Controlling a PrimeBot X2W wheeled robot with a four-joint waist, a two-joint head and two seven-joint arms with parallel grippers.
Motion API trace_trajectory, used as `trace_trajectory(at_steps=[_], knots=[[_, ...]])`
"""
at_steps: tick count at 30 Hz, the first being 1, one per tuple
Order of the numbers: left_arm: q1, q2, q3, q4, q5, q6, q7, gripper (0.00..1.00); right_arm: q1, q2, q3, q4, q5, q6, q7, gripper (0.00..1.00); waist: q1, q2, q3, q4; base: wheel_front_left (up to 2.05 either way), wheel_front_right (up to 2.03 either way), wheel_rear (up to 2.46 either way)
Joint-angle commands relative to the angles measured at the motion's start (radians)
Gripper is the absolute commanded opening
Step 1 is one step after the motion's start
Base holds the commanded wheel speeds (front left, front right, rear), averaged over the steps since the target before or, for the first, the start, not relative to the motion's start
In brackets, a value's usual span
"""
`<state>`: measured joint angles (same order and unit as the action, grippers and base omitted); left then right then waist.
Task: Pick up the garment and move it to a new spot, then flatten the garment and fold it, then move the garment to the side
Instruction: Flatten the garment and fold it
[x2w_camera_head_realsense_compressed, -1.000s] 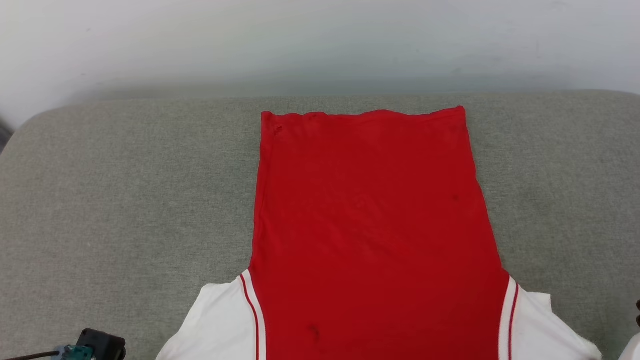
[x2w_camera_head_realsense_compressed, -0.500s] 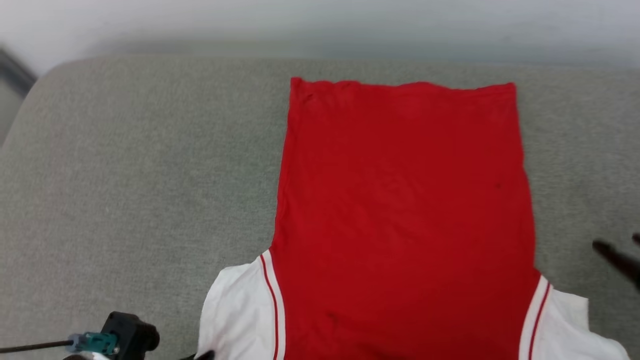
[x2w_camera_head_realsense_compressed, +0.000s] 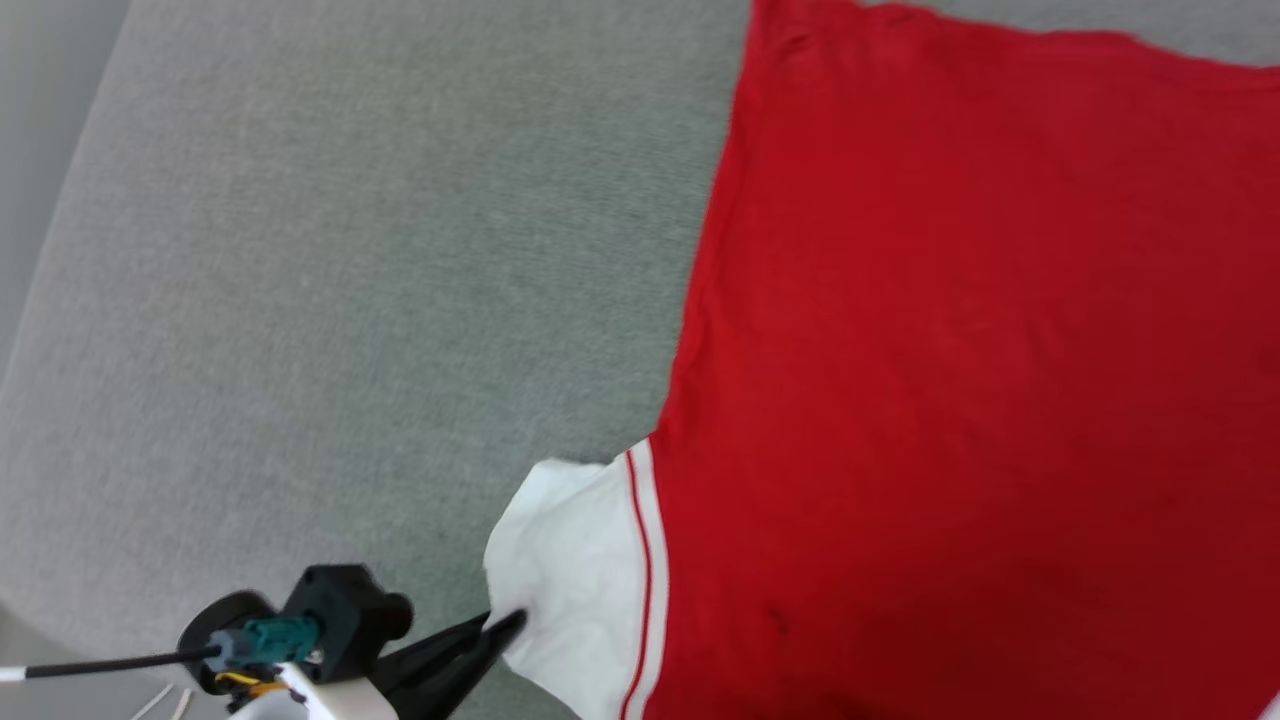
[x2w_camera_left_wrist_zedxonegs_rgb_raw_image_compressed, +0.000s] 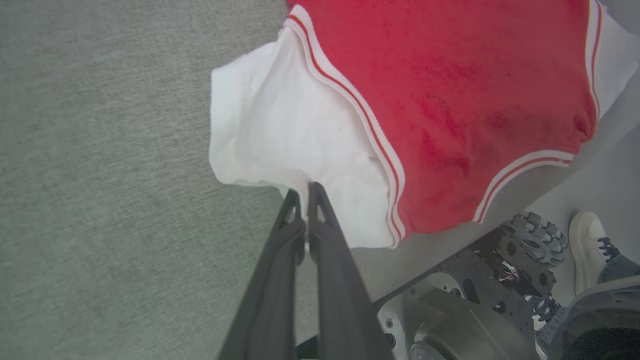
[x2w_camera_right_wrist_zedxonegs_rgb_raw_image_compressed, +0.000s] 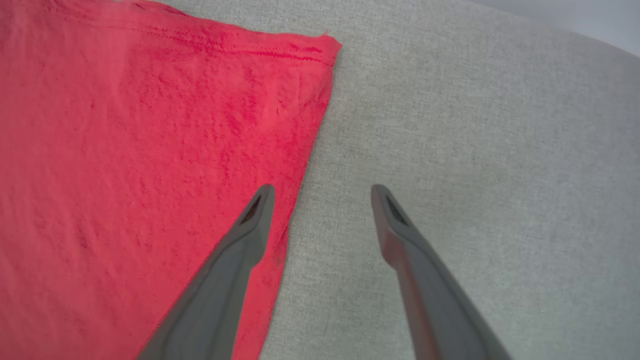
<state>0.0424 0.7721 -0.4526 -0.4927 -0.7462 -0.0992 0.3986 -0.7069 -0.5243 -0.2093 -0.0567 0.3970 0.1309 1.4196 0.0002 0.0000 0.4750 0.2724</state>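
Slippage threatens the red jersey T-shirt with white sleeves, flat on the grey fabric desk: the left claw, pressed together, pinches only its seven-o'clock sleeve hem, while the right claw hangs spread.

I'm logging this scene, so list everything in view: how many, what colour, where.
garment: one, red with white sleeves and striped trim, spread on the padded surface.
padded surface: one, grey fabric, under the garment.
shoe: one, white with blue laces, a person's, beside the robot base.
robot base: one, dark metal with a toothed wheel, below the surface's edge.
left pincer: one, dark, closed, apparently pinching a white sleeve's edge.
right pincer: one, dark, open, straddling the garment's red side edge.
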Motion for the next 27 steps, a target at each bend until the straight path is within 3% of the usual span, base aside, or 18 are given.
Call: trace_trajectory(at_steps=[1,4,9,15,18,19,20,27], knots=[[-0.038,-0.016,-0.016,-0.009,0.018,-0.008,-0.012,0.0,-0.06,-0.02,-0.014,0.019,-0.037,0.0,0.028,1.0,-0.0002,0.0,0.105,0.109,0.0,0.0,0.0],[-0.081,-0.047,-0.044,-0.008,0.042,-0.016,-0.04,0.0,-0.126,-0.066,-0.007,0.055,-0.093,0.0,0.049,1.0,-0.0002,0.0,0.141,0.156,0.0,0.0,0.0],[-0.132,-0.071,-0.087,0.009,0.06,-0.025,-0.066,0.0,-0.177,-0.089,-0.03,0.097,-0.138,0.0,0.082,1.0,-0.0002,0.0,0.179,0.212,0.0,0.0,0.0],[-0.158,-0.087,-0.125,0.027,0.041,-0.029,-0.086,0.0,-0.123,-0.084,-0.028,0.127,-0.175,0.0,0.1,1.0,-0.0002,0.0,0.194,0.243,0.0,0.0,0.0],[-0.167,-0.093,-0.132,0.037,0.041,-0.03,-0.1,0.0,-0.1,-0.047,-0.068,0.147,-0.181,0.0,0.115,0.99,-0.0002,0.0,0.199,0.248,0.0,0.0,0.0],[-0.169,-0.095,-0.134,0.041,0.04,-0.03,-0.105,0.0,-0.092,-0.031,-0.077,0.152,-0.186,0.0,0.12,0.4,-0.0002,0.0,0.2,0.247,0.0,0.0,0.0],[-0.169,-0.097,-0.137,0.045,0.038,-0.03,-0.108,0.0,-0.08,-0.022,-0.079,0.153,-0.19,0.0,0.127,0.0,-0.0002,0.0,0.2,0.246,0.0,0.0,0.0],[-0.177,-0.085,-0.133,0.064,0.052,-0.025,-0.11,0.0,-0.052,-0.022,-0.081,0.131,-0.191,0.0,0.134,0.0,-0.0002,0.0,0.17,0.213,0.0,0.0,0.0]])
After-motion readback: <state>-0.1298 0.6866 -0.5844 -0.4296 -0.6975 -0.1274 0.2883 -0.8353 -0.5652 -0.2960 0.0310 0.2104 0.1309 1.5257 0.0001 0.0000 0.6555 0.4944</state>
